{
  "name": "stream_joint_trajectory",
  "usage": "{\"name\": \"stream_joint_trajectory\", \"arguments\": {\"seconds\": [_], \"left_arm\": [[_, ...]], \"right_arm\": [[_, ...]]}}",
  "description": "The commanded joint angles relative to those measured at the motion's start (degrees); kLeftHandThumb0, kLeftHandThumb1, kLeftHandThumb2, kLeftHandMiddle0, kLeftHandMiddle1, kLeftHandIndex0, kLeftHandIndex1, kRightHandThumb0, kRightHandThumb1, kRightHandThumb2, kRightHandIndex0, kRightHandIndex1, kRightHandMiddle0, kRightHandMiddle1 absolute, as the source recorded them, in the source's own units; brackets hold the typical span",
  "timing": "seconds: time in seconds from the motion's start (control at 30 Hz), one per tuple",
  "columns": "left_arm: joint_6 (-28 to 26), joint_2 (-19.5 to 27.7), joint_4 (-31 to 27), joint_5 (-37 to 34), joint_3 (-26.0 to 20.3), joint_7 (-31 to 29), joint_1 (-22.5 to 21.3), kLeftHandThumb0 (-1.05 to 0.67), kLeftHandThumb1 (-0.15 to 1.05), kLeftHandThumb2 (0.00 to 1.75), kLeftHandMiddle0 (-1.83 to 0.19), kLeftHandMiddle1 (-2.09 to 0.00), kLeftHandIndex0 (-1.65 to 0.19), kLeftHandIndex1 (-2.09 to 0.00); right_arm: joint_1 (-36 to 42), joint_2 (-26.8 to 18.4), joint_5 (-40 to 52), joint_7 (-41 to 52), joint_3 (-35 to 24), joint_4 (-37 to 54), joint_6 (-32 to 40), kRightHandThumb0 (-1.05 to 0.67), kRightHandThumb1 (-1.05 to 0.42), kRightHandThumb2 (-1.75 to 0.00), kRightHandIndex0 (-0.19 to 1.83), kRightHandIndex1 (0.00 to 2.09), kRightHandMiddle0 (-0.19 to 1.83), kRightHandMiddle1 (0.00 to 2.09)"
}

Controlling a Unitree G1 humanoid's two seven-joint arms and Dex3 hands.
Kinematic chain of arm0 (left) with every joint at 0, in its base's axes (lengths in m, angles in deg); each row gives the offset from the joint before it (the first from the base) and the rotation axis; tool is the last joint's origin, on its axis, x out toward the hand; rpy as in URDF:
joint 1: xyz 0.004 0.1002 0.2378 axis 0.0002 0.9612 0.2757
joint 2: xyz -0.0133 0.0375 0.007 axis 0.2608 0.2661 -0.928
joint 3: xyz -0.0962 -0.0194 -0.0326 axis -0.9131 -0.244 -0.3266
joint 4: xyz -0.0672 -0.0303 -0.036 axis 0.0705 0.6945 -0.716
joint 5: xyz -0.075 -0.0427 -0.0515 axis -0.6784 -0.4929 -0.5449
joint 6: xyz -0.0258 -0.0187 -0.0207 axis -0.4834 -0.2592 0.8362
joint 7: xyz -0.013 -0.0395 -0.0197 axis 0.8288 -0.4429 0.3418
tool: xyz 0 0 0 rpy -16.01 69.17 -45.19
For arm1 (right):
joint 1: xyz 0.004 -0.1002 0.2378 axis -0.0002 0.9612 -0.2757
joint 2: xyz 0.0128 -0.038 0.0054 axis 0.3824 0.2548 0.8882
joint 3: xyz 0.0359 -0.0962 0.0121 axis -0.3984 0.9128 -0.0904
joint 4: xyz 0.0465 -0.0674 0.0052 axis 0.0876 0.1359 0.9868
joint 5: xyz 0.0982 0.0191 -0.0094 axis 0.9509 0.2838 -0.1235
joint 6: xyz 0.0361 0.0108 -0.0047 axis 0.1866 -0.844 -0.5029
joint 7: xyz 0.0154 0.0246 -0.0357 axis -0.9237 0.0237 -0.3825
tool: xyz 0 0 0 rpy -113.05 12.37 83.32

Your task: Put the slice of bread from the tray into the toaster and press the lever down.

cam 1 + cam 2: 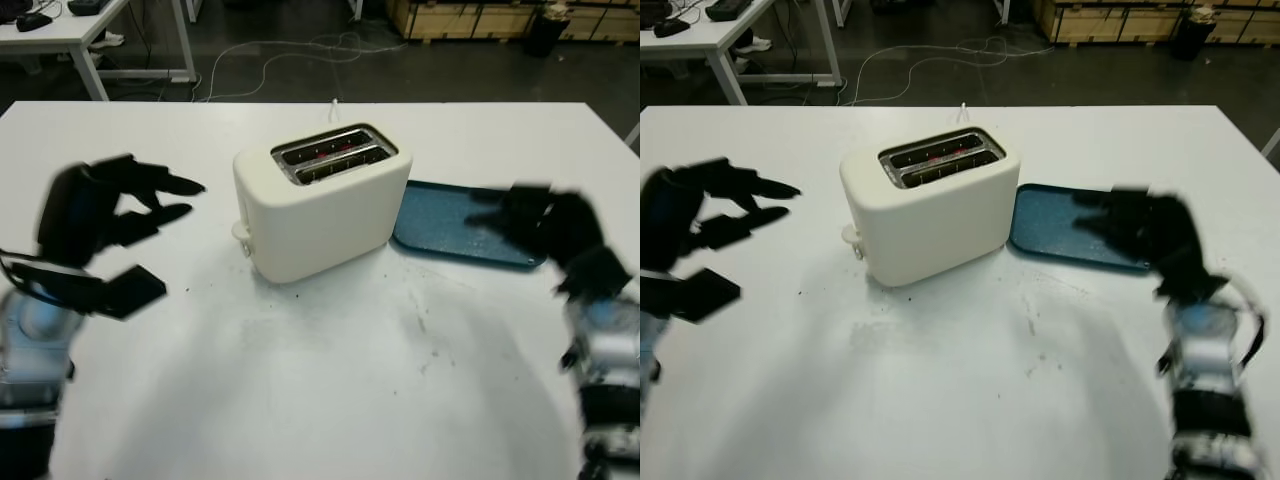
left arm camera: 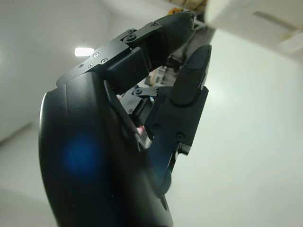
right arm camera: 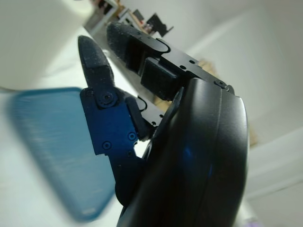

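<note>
My left hand (image 1: 100, 235) hung open above the white table (image 1: 330, 380) at about nine o'clock from the toaster, fingers (image 1: 165, 185) stretched out toward it and holding nothing — well apart from its side, not touching it. In the left wrist view the same fingers (image 2: 189, 78) reached out straight with nothing between them.

The cream toaster (image 1: 320, 200) stood near the middle of the table, turned a little askew, its two slots (image 1: 332, 153) facing up. Something reddish showed down inside the far slot; whether that was the bread, I could not tell. A small cream knob (image 1: 241, 232) stuck out low on the end facing my left hand.

At three o'clock from the toaster lay the blue tray (image 1: 450, 222), just beside the toaster's end, its visible surface bare.

My right hand (image 1: 1140, 232) hovered over the near right part of that tray — open, gripping nothing, its fingers (image 3: 97, 71) extended toward the toaster in the right wrist view, with the tray (image 3: 52, 142) beneath them
</note>
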Motion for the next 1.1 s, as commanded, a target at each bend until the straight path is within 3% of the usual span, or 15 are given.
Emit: {"name": "stream_joint_trajectory", "arguments": {"seconds": [0.0,0.13,0.23,0.4,0.53,0.73,0.9,1.07], "left_arm": [[-1.83,3.06,1.52,0.76,-0.03,-2.45,-3.67,-0.28,0.73,0.00,-0.99,-0.92,-1.21,-0.14],[-4.07,6.02,4.51,1.45,1.77,-6.10,-10.01,-0.42,0.71,0.00,-1.08,-0.78,-1.24,-0.10],[-5.36,7.86,6.99,2.02,4.22,-9.61,-14.88,-0.42,0.68,0.00,-1.12,-0.70,-1.27,-0.08],[-8.90,10.76,9.35,5.57,9.48,-16.22,-21.49,-0.43,0.69,0.01,-1.15,-0.57,-1.26,-0.04],[-10.04,10.31,11.61,7.46,12.10,-17.73,-24.41,-0.39,0.68,0.00,-1.17,-0.53,-1.26,-0.03],[-11.70,8.83,10.90,6.81,12.17,-17.50,-21.97,-0.33,0.72,0.00,-1.02,-0.80,-1.24,-0.01],[-11.92,8.07,9.39,6.08,10.79,-16.01,-17.51,-0.30,0.75,0.01,-0.99,-0.81,-1.20,0.00],[-11.85,6.57,8.03,4.45,8.41,-14.22,-13.82,-0.31,0.77,0.00,-0.87,-1.12,-1.21,-0.01]], "right_arm": [[-6.31,-3.22,-4.04,0.42,2.63,-3.30,0.88,-0.53,-0.80,0.00,1.12,0.14,1.05,0.00],[-18.04,-6.47,-12.89,-0.38,8.93,-12.56,-1.20,-0.56,-0.79,0.00,1.13,0.12,1.04,0.00],[-25.40,-7.17,-17.75,-0.37,13.41,-18.31,-2.67,-0.52,-0.75,0.00,1.11,0.10,1.04,0.00],[-33.56,-6.99,-22.48,0.03,18.71,-25.43,-6.07,-0.58,-0.73,0.00,1.09,0.08,1.01,0.00],[-37.99,-6.39,-24.53,0.79,22.00,-29.11,-7.87,-0.59,-0.72,0.00,1.10,0.07,1.03,0.02],[-39.42,-5.89,-26.06,0.43,24.58,-30.08,-8.76,-0.62,-0.74,-0.01,1.12,0.07,1.02,0.00],[-36.89,-5.96,-24.03,1.59,23.93,-28.21,-10.17,-0.64,-0.75,-0.01,1.13,0.08,1.04,0.01],[-33.10,-6.61,-22.57,4.43,23.03,-23.58,-7.65,-0.59,-0.76,-0.01,1.09,0.06,1.03,0.01]]}}
